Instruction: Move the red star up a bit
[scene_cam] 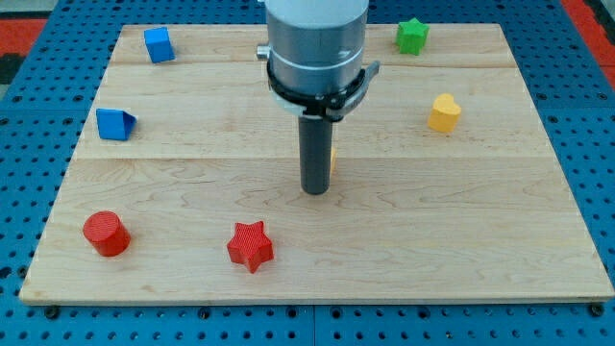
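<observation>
The red star (250, 246) lies near the view's bottom, left of centre, on the wooden board (432, 231). My tip (315, 191) is at the board's middle, up and to the right of the star, well apart from it. A yellow block (332, 160) peeks out just behind the rod's right side, mostly hidden.
A red cylinder (106, 234) sits at the bottom left. A blue block (115, 124) is at the left edge and a blue cube (159, 44) at the top left. A green star (412, 36) is at the top right. A yellow heart (444, 112) is at the right.
</observation>
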